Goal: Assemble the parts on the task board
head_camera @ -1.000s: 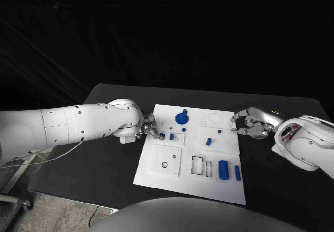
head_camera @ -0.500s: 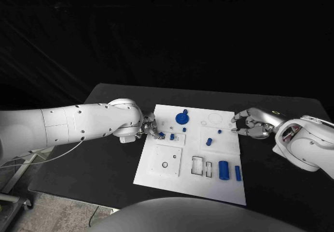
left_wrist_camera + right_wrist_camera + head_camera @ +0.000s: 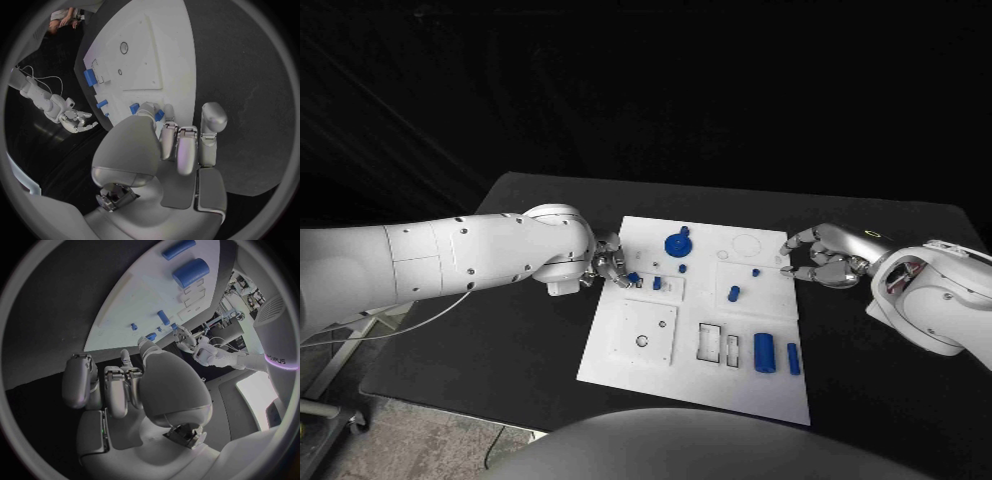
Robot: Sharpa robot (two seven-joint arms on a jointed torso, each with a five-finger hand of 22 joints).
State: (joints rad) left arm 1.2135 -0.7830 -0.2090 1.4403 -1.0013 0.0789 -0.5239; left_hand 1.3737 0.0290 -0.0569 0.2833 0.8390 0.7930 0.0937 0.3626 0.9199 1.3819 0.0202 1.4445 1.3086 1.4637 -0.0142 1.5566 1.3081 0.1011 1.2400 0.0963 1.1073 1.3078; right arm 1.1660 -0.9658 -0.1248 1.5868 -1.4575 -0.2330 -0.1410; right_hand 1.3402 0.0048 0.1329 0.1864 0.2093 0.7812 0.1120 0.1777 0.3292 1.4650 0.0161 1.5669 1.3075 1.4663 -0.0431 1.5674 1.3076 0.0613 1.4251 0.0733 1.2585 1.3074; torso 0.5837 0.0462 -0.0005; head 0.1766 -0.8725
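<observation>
The left hand (image 3: 607,268) worked at the task board's (image 3: 661,370) near-left edge, its fingers (image 3: 164,114) pinching a small blue part (image 3: 159,115) just over the board; this looked like the seating step. The right hand (image 3: 816,258) hung beside the board's right edge, fingers curled in on nothing. Next, the part would need lining up with its recess and pressing down

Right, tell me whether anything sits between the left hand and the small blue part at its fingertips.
Nothing visible does. The left hand is at the left edge of the task board, its fingertips right at the small blue part. In the left wrist view the fingertips meet that part directly; whether they grip it cannot be told.
</observation>
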